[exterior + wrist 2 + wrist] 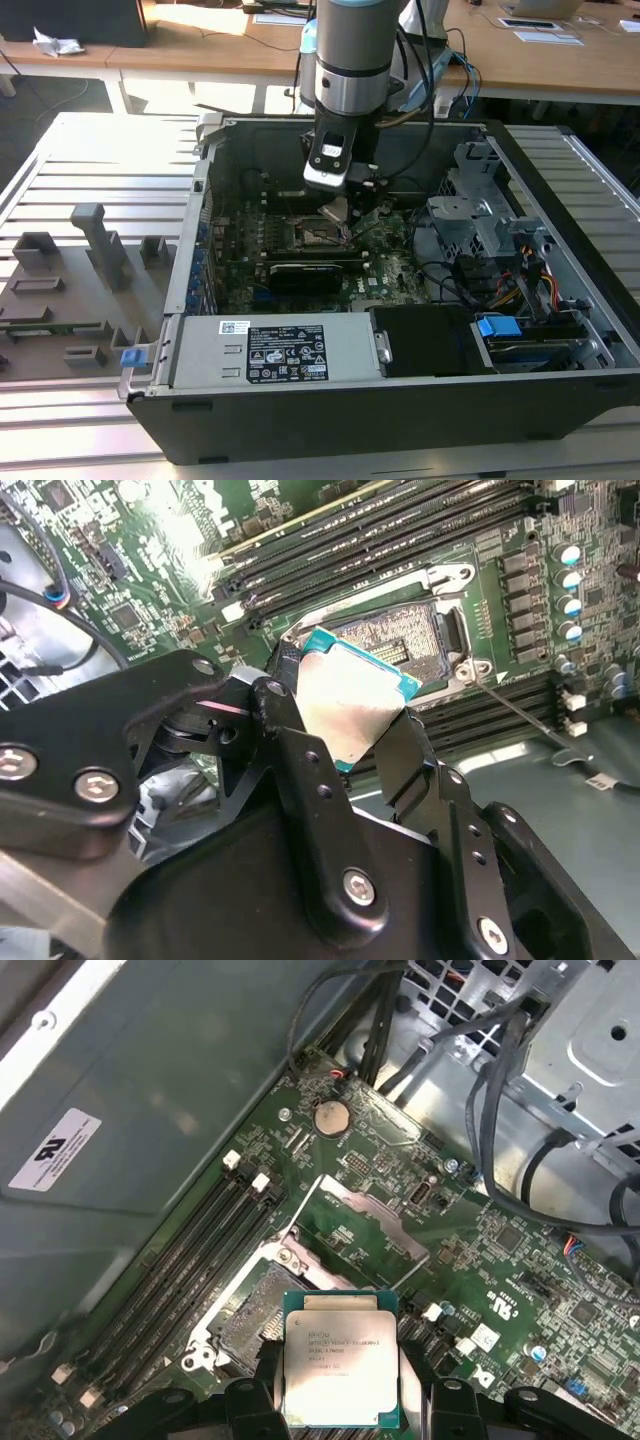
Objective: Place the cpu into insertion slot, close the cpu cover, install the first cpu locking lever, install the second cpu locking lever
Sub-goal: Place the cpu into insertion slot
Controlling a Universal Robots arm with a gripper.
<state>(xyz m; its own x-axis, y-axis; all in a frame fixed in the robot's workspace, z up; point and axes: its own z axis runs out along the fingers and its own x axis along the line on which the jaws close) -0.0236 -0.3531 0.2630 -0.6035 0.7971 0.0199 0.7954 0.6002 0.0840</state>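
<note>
Starting at the exterior view's left, a grey tray of holders point(60, 290) lies on the slatted surface point(100, 140), well apart from the work. Next comes the open computer case point(190, 260) with its green motherboard point(390, 270). On the board, the insertion slot point(308, 235) sits just to the exterior view's left of the tool point(340, 218) and below it. The tool is clamped on the cpu point(335, 212), with one finger on each of two opposite edges and the silvery top facing the wrist.

In the first wrist view the cpu point(340, 1355) hangs above the board and overlaps one corner of the insertion slot point(255, 1305), so most of the pin field lies bare beyond the chip, toward the long memory slots point(190, 1250). The cpu cover point(360, 1200) stands swung open on the far side, apart from the chip.

I judge the remaining offset to be a short sideways shift and then a descent. Whether the chip is level with the slot, I cannot tell.
</note>
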